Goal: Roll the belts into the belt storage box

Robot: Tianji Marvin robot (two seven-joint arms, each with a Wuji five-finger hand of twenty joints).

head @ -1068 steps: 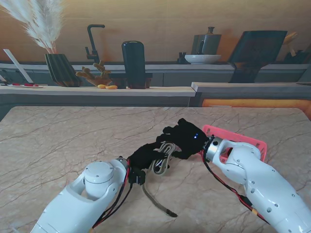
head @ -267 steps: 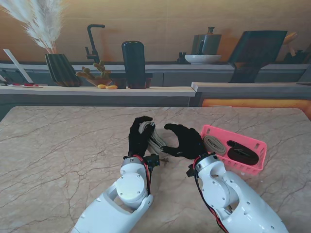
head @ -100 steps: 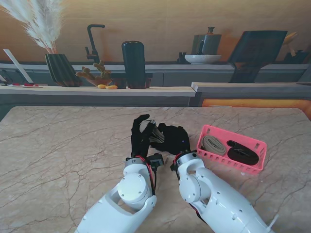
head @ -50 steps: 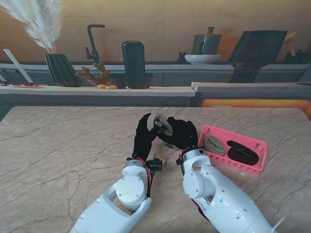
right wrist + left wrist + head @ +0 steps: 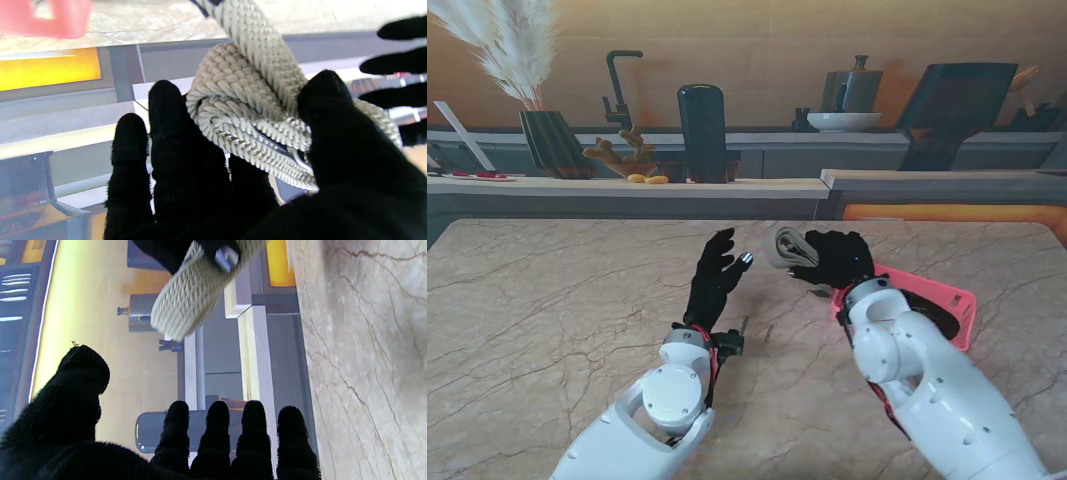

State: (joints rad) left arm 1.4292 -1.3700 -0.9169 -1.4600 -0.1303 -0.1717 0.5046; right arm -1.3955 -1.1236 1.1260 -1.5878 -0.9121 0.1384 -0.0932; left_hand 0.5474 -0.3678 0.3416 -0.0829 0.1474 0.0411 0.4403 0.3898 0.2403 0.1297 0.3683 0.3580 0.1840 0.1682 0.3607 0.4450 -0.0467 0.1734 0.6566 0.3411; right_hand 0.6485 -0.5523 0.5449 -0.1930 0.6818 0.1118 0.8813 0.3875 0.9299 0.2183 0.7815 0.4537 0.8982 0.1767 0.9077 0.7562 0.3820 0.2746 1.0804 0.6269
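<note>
Right robot hand (image 5: 835, 258) pinches the rolled belt (image 5: 785, 245) in the air, just beside the pink box (image 5: 962, 305). Left robot hand (image 5: 715, 276) spread, empty. Transfer step; next move likely calls for lowering the roll into the box without uncoiling.

beige woven belt (image 5: 253, 110); pink box (image 5: 962, 305); black hands (image 5: 712, 275)
</note>
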